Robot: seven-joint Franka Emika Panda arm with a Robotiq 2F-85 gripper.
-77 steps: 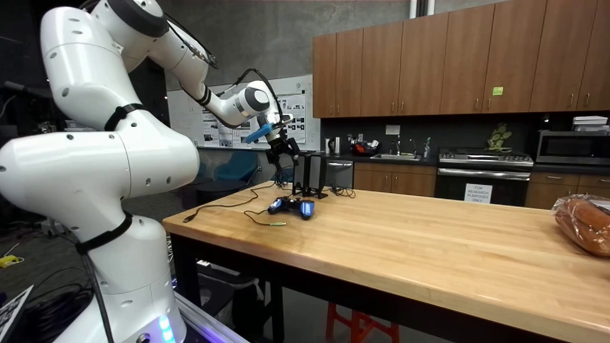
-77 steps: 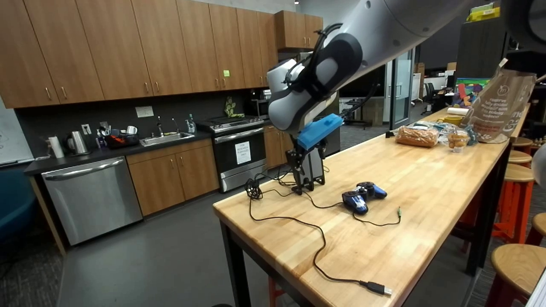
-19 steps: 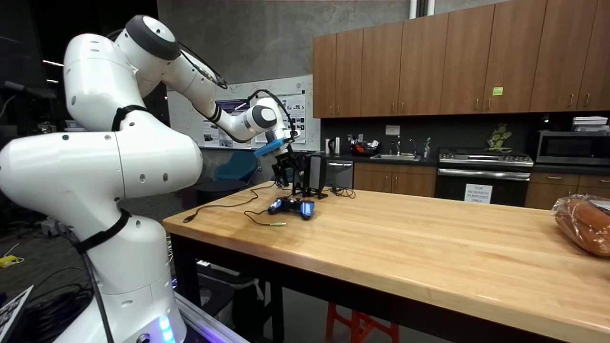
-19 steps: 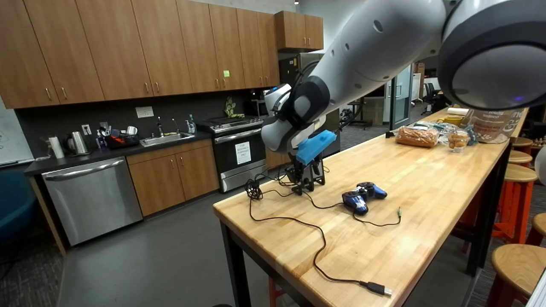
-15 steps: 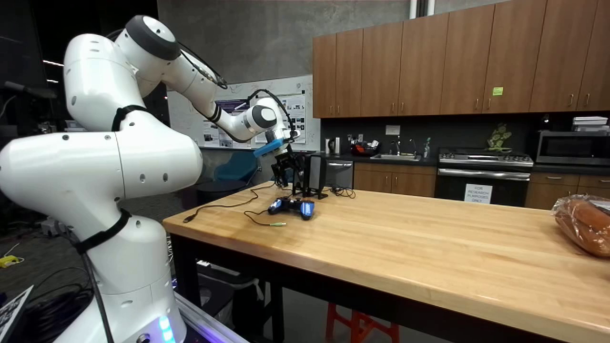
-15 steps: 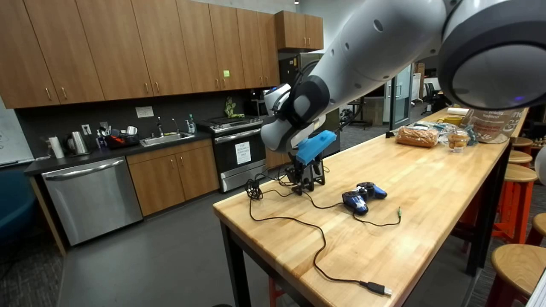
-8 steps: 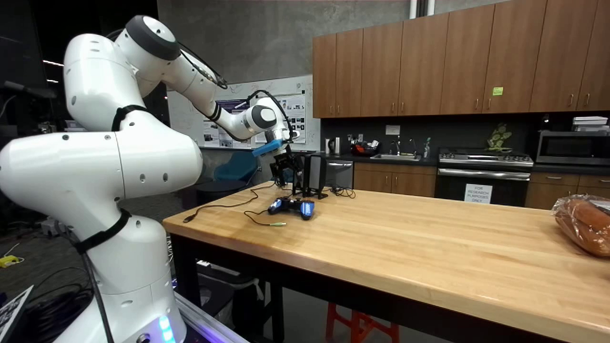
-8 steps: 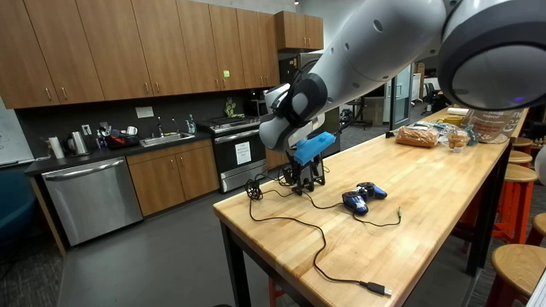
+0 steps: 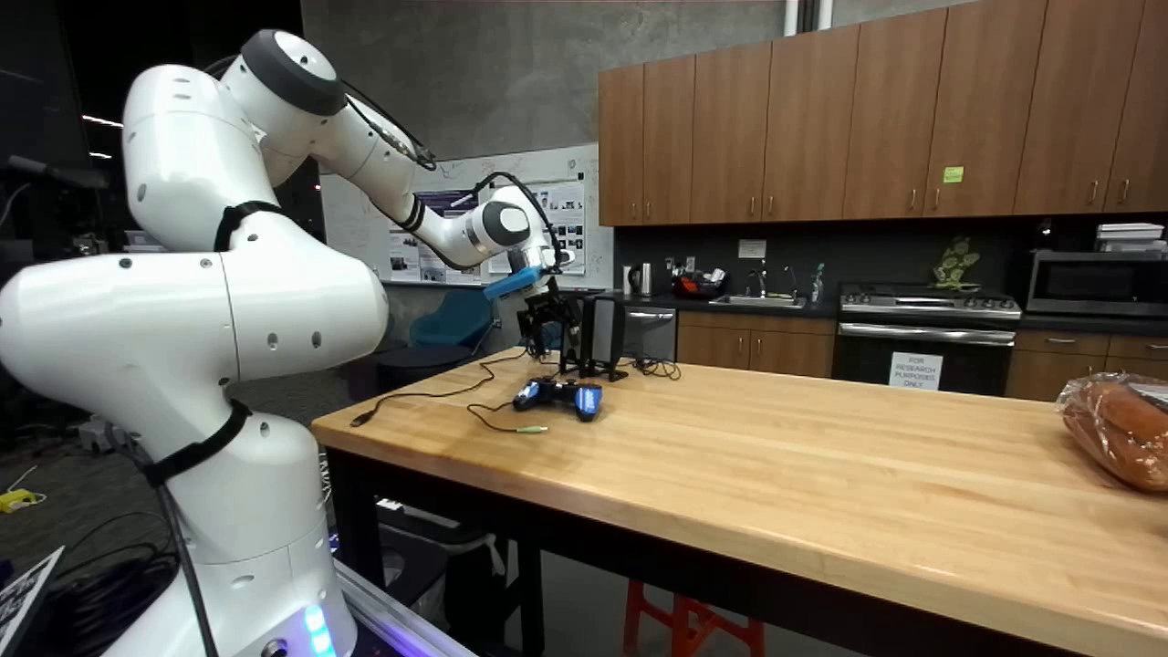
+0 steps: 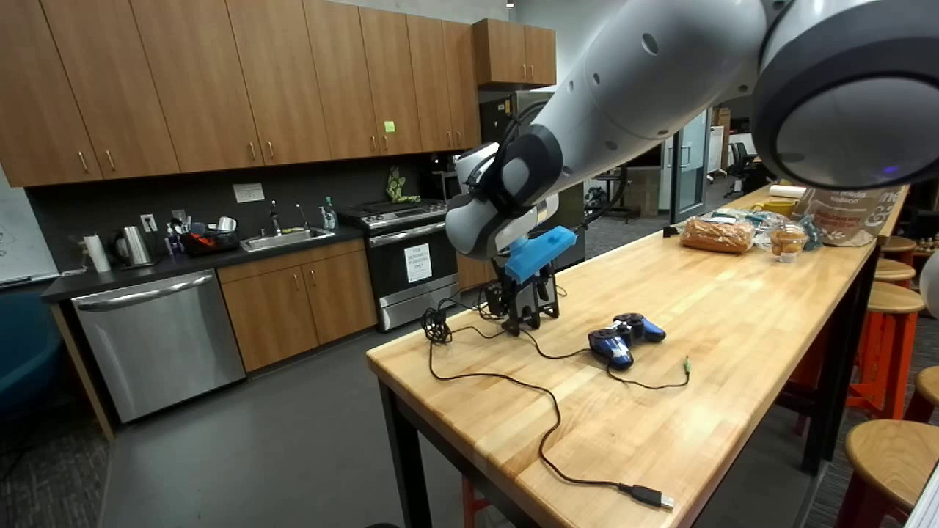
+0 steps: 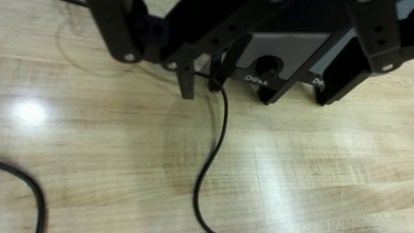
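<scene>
Dell speakers (image 11: 286, 48) upright, just beside the spread jaws

We see the gripper (image 9: 556, 339) with its jaws wide apart, and we make out nothing held in them; in the wrist view, a gap shows between a fingertip (image 11: 186, 85) and the speakers. Whether the speakers stand between the jaws or just behind them we cannot tell, since the dark parts merge. Only the wrist view lets us read the DELL lettering (image 11: 256, 79) and pick out a round knob (image 11: 269, 66) on the speakers; there we also follow a black cord (image 11: 224, 106) that comes out from behind the fingertip and curves away from the speakers.

In both exterior views we find a blue block (image 10: 543, 253) above the jaws, near the speakers, which stand on the wooden table (image 10: 631, 433). Both also give us a blue game controller (image 10: 623, 341) lying near the speakers, a green-tipped plug (image 10: 687, 367) farther from them, and a USB plug (image 10: 647, 496) well apart from them. Also well apart from the speakers, on the same table, an exterior view shows a bagged loaf (image 10: 717, 235), a muffin pack (image 10: 788, 240) and a paper bag (image 10: 847, 213). Beyond the speakers, posters (image 9: 568, 208) hang on a whiteboard (image 9: 347, 224) in an exterior view.
</scene>
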